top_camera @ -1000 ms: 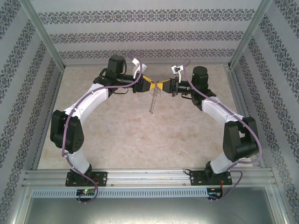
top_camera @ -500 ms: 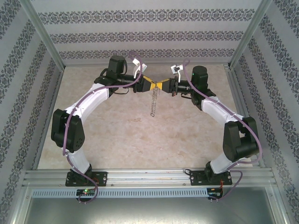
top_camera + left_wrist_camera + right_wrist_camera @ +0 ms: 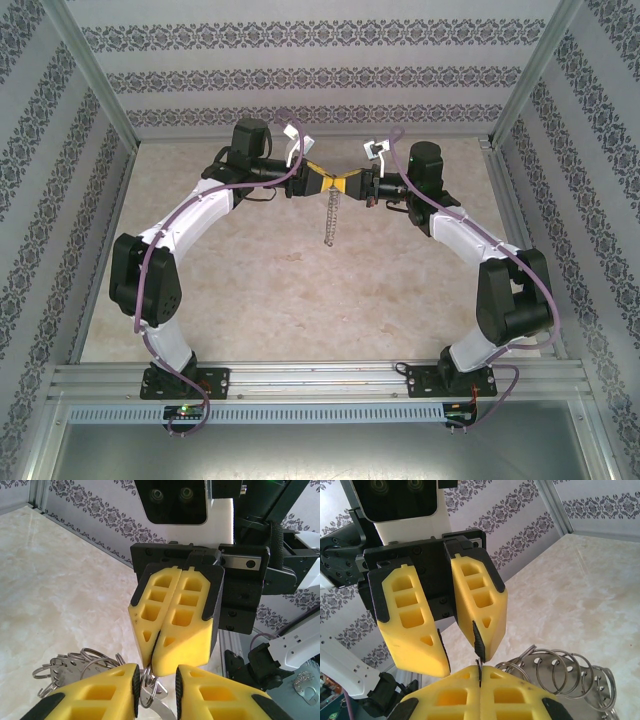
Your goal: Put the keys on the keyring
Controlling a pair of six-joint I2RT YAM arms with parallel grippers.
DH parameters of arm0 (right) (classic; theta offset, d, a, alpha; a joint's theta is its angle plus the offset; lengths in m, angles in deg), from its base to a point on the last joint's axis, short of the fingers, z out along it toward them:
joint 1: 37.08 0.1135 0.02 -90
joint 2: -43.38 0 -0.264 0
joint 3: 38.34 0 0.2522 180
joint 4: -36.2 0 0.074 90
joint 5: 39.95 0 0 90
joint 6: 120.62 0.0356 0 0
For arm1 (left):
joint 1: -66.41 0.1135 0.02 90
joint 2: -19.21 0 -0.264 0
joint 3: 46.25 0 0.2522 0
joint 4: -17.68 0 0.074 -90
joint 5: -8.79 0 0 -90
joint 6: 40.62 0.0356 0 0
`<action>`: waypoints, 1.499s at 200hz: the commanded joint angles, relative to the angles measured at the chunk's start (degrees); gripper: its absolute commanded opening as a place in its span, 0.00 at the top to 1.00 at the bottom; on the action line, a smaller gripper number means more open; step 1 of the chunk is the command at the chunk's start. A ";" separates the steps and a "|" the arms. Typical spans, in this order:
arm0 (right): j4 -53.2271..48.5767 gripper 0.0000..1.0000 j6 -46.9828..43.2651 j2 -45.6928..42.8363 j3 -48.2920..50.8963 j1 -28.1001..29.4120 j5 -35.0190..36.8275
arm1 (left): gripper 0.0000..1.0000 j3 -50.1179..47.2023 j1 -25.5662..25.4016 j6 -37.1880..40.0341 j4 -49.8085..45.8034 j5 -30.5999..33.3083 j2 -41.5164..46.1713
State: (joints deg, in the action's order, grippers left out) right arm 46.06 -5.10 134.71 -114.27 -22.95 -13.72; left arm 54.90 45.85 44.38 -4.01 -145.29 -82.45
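Marble desk [image 3: 250,300], patterned walls. Both grippers meet tip to tip in mid-air. Right gripper [image 3: 479,672] is pressed together, pinching the keyring [image 3: 329,215], which dangles below. Left gripper [image 3: 157,677] stands apart, straddling one loop. We judge: hold the right steady, close the left slowly.

The keyring [image 3: 62,664] runs down from the fingertips, its lower part in full view.

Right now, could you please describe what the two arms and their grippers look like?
Both the left arm and right arm have white shells, black joints and a purple cable looped alongside. The left gripper and right gripper carry chunky yellow fingers with square and triangular cut-outs, black-backed, on black bodies.
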 commanded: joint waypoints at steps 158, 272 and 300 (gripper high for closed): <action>3.31 1.00 0.23 0.71 -2.34 0.27 -0.48 | 0.80 -0.95 -0.37 -0.28 2.54 -3.85 -1.21; 4.94 0.92 1.68 0.38 -1.15 -0.45 0.96 | 1.00 -4.74 -0.73 -2.86 10.97 -2.85 -0.08; 9.22 0.74 4.78 -1.73 2.12 -2.31 1.41 | 1.00 -6.16 -0.80 -4.51 14.40 -1.44 0.83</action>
State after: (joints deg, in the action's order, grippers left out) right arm 48.33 -2.83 134.93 -113.94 -23.65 -13.13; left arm 50.31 45.72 41.78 4.58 -146.93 -83.17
